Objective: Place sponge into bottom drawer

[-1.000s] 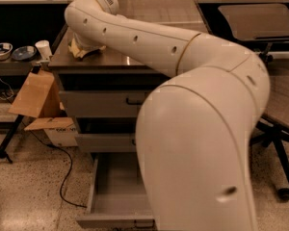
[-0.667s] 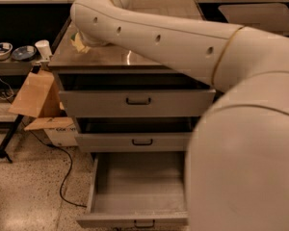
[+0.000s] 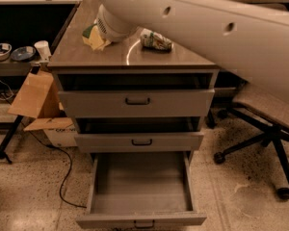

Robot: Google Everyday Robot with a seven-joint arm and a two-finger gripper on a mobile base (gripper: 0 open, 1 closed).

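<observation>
Sponge (image 3: pixel 92 36) is held above the surface (image 3: pixel 135 57), well above the open bottom drawer (image 3: pixel 139 219), over its left side. Gripper (image 3: pixel 105 29) is at the sponge and holding it; its opening cannot be told. Sponge is judged light, soft and compressible, best pinched gently across the foam sides.

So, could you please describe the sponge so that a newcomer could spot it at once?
Find the grey drawer cabinet in the middle, then look just above the left part of its top. The sponge is held there in the gripper at the white arm's tip. It is a small block, green over pale yellow, unlike the crumpled printed bag to its right.
</observation>
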